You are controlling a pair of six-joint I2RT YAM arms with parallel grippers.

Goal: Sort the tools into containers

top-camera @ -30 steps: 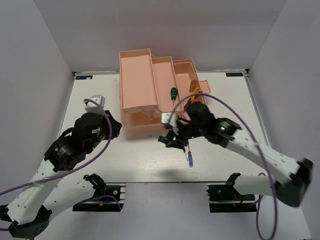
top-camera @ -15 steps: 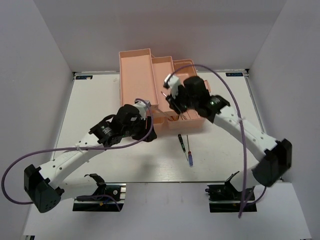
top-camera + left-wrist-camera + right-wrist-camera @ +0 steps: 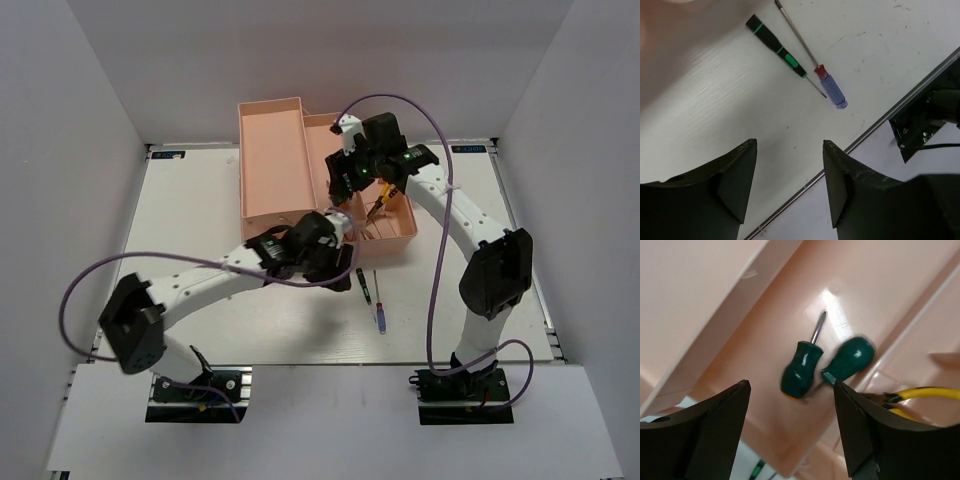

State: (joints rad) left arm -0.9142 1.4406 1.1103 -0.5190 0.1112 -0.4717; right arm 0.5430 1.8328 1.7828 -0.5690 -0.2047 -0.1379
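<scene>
Right jaws gape empty above the toolbox [image 3: 270, 150] tray holding both stubby screwdrivers [image 3: 801, 369]; left jaws, parted and empty, hover before the toolbox near two thin screwdrivers [image 3: 777, 47] lying side by side; one grasp may snag both.

The left arm [image 3: 195, 283] and the right arm [image 3: 455, 205] are built alike, with smooth white shell links joined by bulky black joint housings [image 3: 133, 325]. A thin purple cable [image 3: 68, 298] runs in a loose loop along the left arm. A second purple cable [image 3: 437, 125] arcs along the right one. Each arm is bolted to a black base bracket [image 3: 195, 385] at the near side. A small white block [image 3: 347, 125] sits at the right wrist. Seen close, the left gripper [image 3: 789, 145] has two matte black fingers [image 3: 732, 185]. They are broad and wedge-shaped, with faintly scuffed edges. The right gripper [image 3: 791, 385] carries the same black fingers [image 3: 715, 435].
</scene>
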